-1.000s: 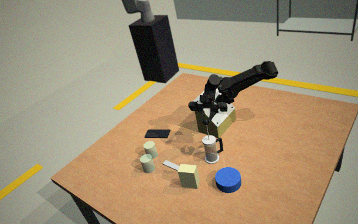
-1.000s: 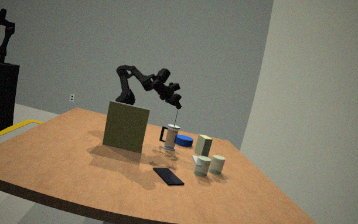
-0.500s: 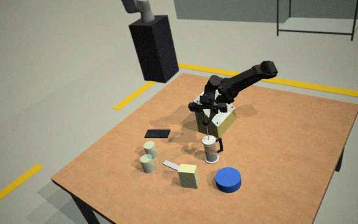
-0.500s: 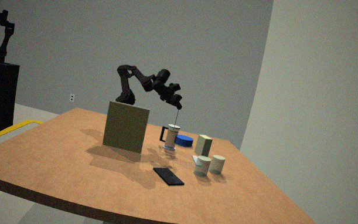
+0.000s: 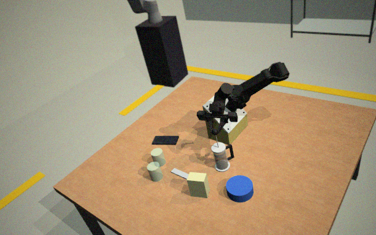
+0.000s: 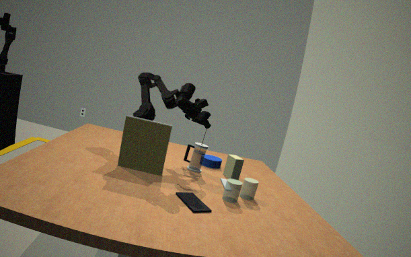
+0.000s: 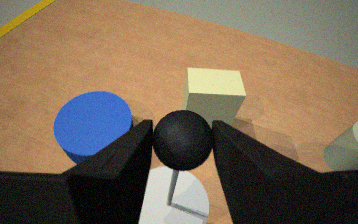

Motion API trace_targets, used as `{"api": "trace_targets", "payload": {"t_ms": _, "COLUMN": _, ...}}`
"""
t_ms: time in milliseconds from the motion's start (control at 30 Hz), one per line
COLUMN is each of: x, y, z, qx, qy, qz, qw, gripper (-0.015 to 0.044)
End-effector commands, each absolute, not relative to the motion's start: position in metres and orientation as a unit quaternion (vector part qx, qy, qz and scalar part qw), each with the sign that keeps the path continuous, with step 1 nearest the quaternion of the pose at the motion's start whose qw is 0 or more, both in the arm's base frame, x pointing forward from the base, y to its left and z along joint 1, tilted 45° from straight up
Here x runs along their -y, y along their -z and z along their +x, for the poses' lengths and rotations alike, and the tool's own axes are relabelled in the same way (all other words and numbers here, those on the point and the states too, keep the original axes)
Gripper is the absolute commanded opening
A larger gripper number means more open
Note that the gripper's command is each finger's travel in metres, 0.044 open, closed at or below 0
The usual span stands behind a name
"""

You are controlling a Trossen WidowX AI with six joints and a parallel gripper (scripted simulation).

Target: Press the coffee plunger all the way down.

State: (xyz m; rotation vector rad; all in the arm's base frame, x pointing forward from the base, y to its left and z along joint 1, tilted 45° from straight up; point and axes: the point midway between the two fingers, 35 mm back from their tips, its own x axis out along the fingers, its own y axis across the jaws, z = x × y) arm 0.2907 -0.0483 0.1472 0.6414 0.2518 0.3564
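Now the end effector (image 7: 182,145) clamps the plunger knob (image 7: 182,139)

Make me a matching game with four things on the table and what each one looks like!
Things:
1. plunger knob
2. round flat block
3. square block
4. flat tablet

Looks:
a. blue
b. pale yellow
c. lying flat, dark
d. black ball squeezed in the end effector

Pairs: 1-d, 2-a, 3-b, 4-c
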Motion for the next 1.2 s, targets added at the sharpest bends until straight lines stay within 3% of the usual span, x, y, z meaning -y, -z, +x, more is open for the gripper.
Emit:
{"api": "trace_targets", "payload": {"t_ms": 0, "x": 0.037, "y": -0.13, "z": 0.29, "qx": -0.142, "qy": -0.176, "qz": 0.326, "qw": 0.918, "gripper": 0.0114}}
{"api": "trace_targets", "payload": {"t_ms": 1167, "x": 0.001, "y": -0.097, "z": 0.314, "qx": -0.137, "qy": -0.178, "qz": 0.33, "qw": 0.917, "gripper": 0.0114}}
